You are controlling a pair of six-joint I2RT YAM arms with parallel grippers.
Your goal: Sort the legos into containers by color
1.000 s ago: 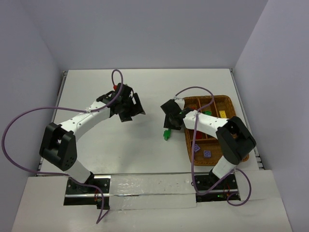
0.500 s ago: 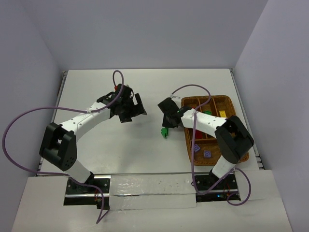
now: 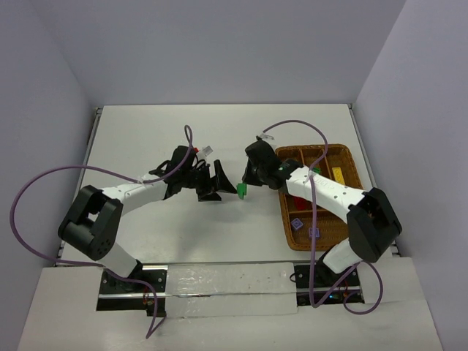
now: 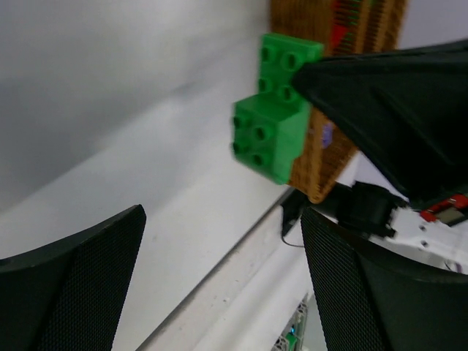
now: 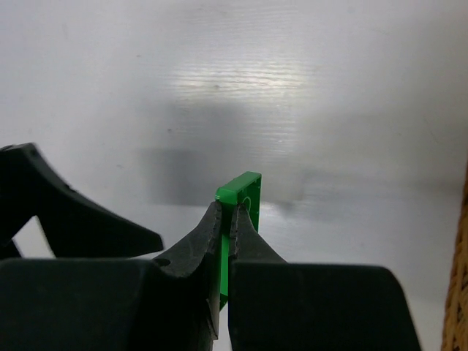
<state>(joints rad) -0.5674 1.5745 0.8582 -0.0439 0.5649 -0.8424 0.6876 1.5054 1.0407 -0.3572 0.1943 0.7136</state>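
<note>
Pinched between the closed tips of the right pincer [image 5: 228, 216]: one bright green lego [image 4: 274, 131], raised off the white tabletop [image 3: 161, 131], left of the wicker tray [image 3: 349, 157] and outside it. Built of two studded bricks, one stacked on the other with an offset, hence stepped in outline. In the left wrist view, long axis slanting from upper right down to lower left, studs turned toward the camera, upper brick caught in the grip. In the right wrist view, seen edge-on as a thin slab, standing straight up out of the fingertips and pointing away from the wrist. From above, only a small green speck at the tip of the pincer, between the two arms.

Facing it from the left, the left pincer [image 3: 219, 184], spread wide and holding nothing, near the lego but not touching it. Mesh-textured pads [image 4: 73, 285] at the two bottom corners of its own view, the lego above and between them.

Counted: two pincers, one tray, one green lego in the grip. Inside the tray, in the near compartment, two purple-and-white legos [image 3: 297, 224] lying just beside each other. In a compartment at the far right, one yellow lego [image 3: 337, 174], long and narrow, running roughly front to back. Remaining contents of the tray partly hidden under the right arm, too small to count.
</note>
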